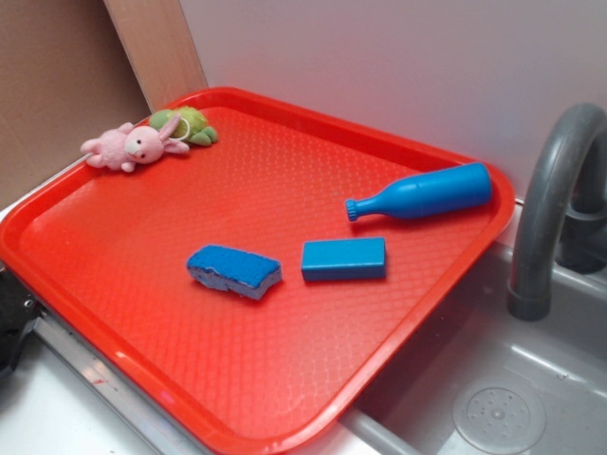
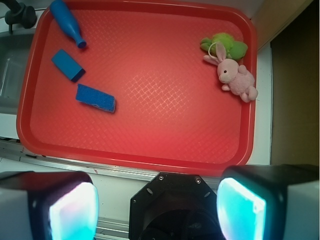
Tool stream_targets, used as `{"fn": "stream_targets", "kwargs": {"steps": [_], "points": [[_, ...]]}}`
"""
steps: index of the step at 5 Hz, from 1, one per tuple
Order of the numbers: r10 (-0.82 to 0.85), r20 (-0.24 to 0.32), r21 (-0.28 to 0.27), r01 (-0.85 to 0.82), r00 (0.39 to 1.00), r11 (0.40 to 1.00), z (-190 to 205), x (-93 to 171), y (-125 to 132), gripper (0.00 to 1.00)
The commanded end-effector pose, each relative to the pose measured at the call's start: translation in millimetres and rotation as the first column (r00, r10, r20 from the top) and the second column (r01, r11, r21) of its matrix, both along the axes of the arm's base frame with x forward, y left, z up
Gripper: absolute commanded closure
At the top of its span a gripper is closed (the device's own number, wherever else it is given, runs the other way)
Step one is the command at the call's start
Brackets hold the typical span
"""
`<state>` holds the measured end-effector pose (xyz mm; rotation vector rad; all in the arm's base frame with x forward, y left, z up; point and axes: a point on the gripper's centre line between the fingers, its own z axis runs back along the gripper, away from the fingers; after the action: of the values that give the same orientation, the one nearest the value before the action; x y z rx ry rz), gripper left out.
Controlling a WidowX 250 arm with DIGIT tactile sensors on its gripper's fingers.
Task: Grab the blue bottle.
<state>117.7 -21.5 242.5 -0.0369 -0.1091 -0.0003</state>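
The smooth bright-blue plastic bottle (image 1: 424, 195) lies at the red plastic tray's (image 1: 114, 313) far rim; rectangular blue block (image 1: 343, 259) nearby; gripper (image 2: 157, 210) spread wide — apparently empty.

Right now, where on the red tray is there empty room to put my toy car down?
The red plastic tray is bare across its middle, between the pink plush bunny and the blue sponge, and along its near edge. It's crowded near the smooth blue plastic bottle and rectangular blue block.
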Motion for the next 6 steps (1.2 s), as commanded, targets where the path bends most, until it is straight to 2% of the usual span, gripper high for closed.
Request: {"fn": "stream_targets", "kwargs": {"steps": [1,2,3,4,5,6], "points": [[0.0,0.0,0.0,0.0,1.0,1.0,0.0,0.0,0.0,0.0],[-0.209,0.053,0.059,0.206,0.976,0.977,-8.1,46.6,-16.1,0.0],[-0.299,0.096,0.03,0.297,0.95,0.954,-7.4,77.3,-29.6,0.0],[-0.439,0.194,0.031,0.441,0.878,0.897,-1.0,109.8,-64.9,0.0],[-0.491,0.286,-0.022,0.518,0.823,0.855,-16.8,136.9,-93.8,0.0],[-0.519,0.283,-0.06,0.555,0.807,0.83,-38.7,164.7,-115.9,0.0]]}}
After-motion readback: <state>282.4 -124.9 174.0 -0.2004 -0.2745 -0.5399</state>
